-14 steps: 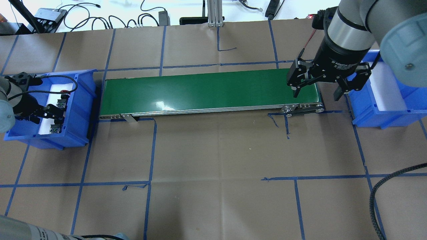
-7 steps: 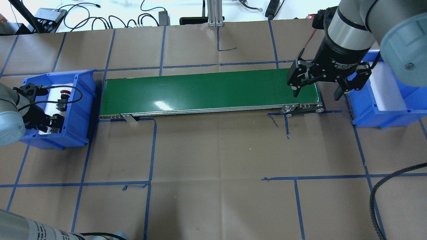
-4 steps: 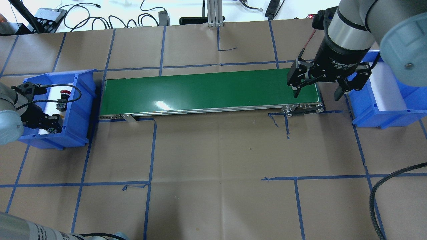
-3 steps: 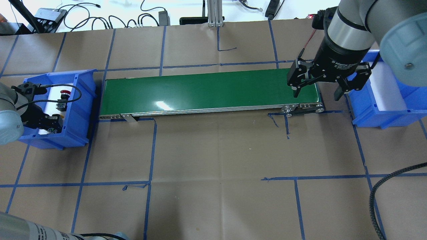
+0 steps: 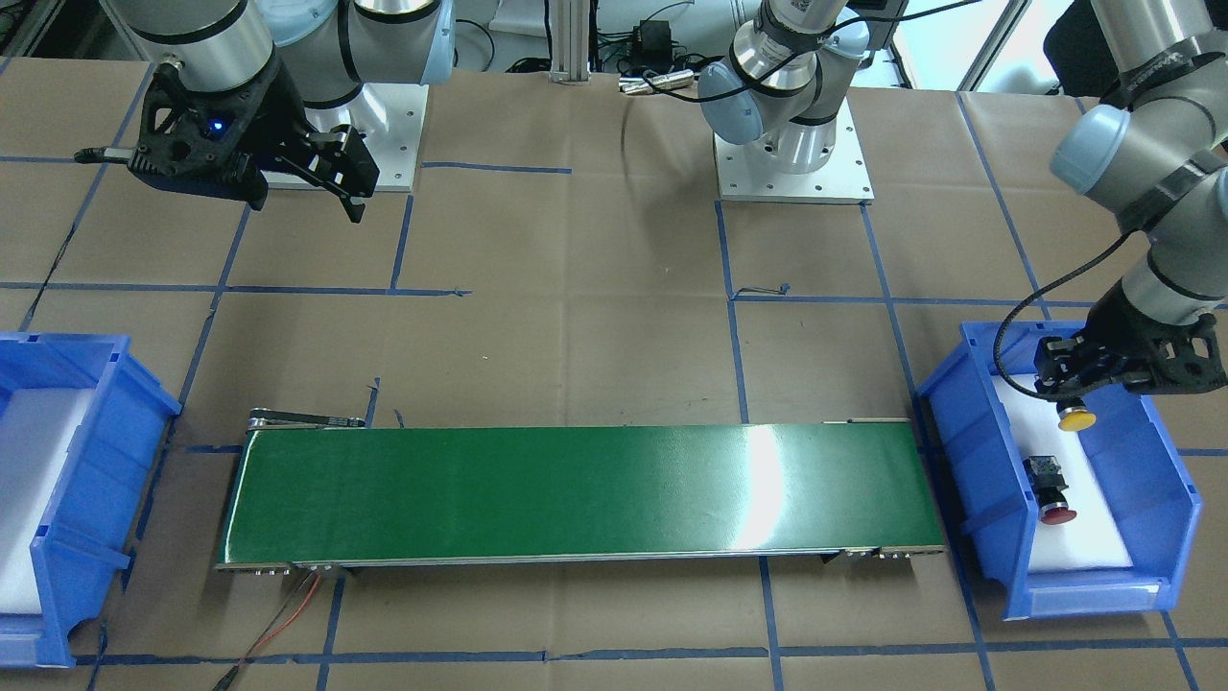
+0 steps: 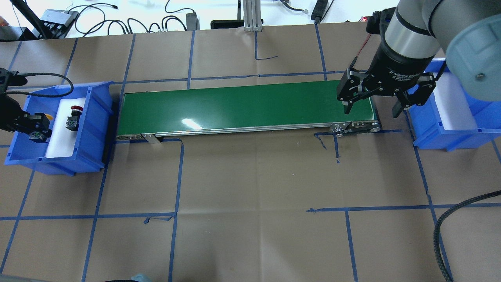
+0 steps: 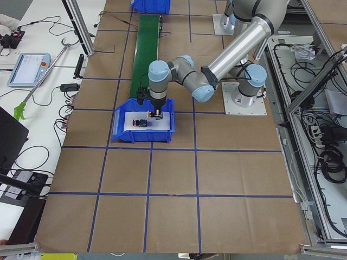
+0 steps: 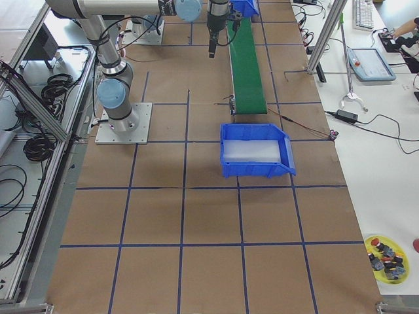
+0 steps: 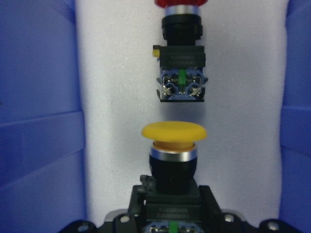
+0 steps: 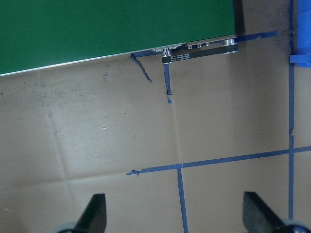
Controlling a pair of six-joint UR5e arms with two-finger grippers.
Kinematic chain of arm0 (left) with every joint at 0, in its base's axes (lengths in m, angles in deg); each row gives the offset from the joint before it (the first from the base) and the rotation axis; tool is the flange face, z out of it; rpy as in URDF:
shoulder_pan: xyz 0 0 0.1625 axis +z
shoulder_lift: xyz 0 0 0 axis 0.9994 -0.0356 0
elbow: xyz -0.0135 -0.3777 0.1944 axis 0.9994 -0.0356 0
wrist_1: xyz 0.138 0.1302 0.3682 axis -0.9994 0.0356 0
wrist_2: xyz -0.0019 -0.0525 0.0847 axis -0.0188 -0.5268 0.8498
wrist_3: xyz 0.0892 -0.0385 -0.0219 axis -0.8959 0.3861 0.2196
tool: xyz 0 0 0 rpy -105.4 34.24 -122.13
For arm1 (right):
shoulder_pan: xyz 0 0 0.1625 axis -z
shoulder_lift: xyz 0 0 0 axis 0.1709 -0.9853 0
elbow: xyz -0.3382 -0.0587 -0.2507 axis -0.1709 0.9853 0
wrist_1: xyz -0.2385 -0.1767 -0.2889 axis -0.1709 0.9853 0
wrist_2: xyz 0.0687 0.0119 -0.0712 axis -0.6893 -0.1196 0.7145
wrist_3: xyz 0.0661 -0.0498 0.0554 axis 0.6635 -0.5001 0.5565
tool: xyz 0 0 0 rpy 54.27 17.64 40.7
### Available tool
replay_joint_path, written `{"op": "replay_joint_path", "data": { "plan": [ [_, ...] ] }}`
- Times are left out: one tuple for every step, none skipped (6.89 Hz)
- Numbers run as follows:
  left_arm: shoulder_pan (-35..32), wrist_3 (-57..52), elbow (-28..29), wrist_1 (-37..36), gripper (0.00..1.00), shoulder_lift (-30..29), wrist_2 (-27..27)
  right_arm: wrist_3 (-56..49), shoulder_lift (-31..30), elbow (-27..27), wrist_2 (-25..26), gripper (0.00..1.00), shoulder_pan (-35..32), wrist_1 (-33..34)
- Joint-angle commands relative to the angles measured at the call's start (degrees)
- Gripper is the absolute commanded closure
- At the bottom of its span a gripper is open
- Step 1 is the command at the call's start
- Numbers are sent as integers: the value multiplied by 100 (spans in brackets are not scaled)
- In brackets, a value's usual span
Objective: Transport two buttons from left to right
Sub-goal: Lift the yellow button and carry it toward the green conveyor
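Note:
My left gripper [image 5: 1073, 382] is shut on the yellow button [image 5: 1076, 418] and holds it above the white pad of the left blue bin [image 5: 969, 451]. In the left wrist view the yellow cap [image 9: 174, 138] points away from the gripper [image 9: 172, 216], which clamps its black block. The red button [image 5: 1052, 489] lies on the pad just beyond it, and also shows in the left wrist view [image 9: 180, 73] and the overhead view [image 6: 73, 117]. My right gripper [image 6: 372, 105] is open and empty above the table in front of the right end of the green conveyor [image 6: 242, 105].
The right blue bin [image 6: 430, 125] with a white pad stands just past the conveyor's right end. Blue tape lines cross the brown paper table. Cables lie along the far edge. A black cable [image 6: 442, 231] loops in at the front right.
My left gripper, down at the near end of the left bin before, has risen with the yellow button in it. The red button and the right arm have not moved.

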Motion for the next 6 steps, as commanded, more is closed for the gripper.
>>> {"op": "replay_joint_path", "data": {
  "plan": [
    [-174,59,1044,1303,95,-52,-6,0,10,3,4,0,0,0],
    [-498,268,1248,1378,95,-148,-6,0,10,3,4,0,0,0],
    [-893,427,1294,1309,95,-271,-6,0,10,12,4,0,0,0],
    [-1297,568,1294,1291,95,-272,46,0,10,3,4,0,0,0],
    [-1675,743,1294,1290,95,-290,212,-9,2,3,4,0,0,0],
    [-2018,1485,1286,1282,95,-342,196,-9,2,3,4,0,0,0]
  ]
}}
